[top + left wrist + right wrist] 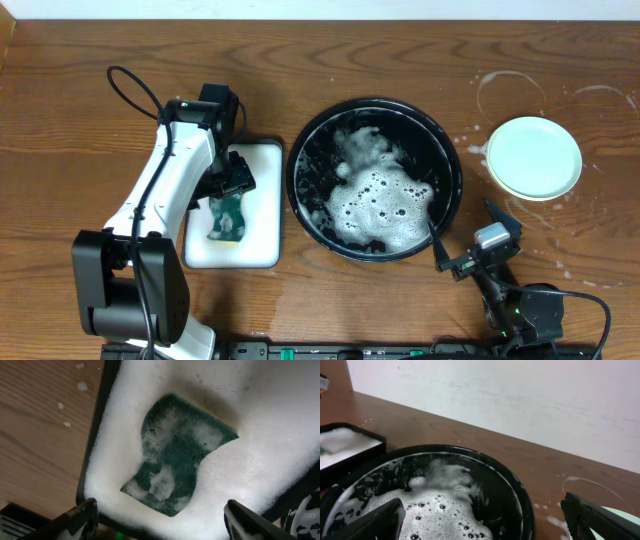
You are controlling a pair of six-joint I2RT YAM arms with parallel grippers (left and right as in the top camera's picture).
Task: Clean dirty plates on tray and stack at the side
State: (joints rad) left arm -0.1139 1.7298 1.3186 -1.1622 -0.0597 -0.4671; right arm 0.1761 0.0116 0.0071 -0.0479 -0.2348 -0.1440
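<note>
**Left gripper over sponge, right waiting at the tray: sponge pickup**

Left arm is over the white rectangular tray (262, 158). The left gripper (161, 510) hovers just above the green sponge (175, 455). Jaws spread wide, wider than the sponge, nothing held. The sponge lies flat in thick suds, foam patches on top, one edge curved.

Centre: the black round tray (291, 180) is half covered in foam (385, 200). No plate is visible in it, though one could be under the suds, cannot tell.

Right gripper (482, 502) is held well up at the tray's near-right rim, fingers wide apart and empty, aimed across the tray.

Far right: a mint-green plate (534, 157) rests on the side (510, 90), among whitish soap rings, well apart from the tray. Looks clean. Can't tell whether it is one plate or a stack, though a pale yellow rim shows around it.

Judgement: the step is a sponge grab, or the sponge is parked and the task is nearly done.

If grabbing:
- Come straight down, centred on the sponge's thick middle.
- Close across the narrow width.
- Get the fingertips to the tray floor, because wet foam hides the edges and the sponge will squash and slip.
- Lift slowly so suds don't drip onto the wood.
- Keep the right gripper clear of the tray until a plate shows.
</note>
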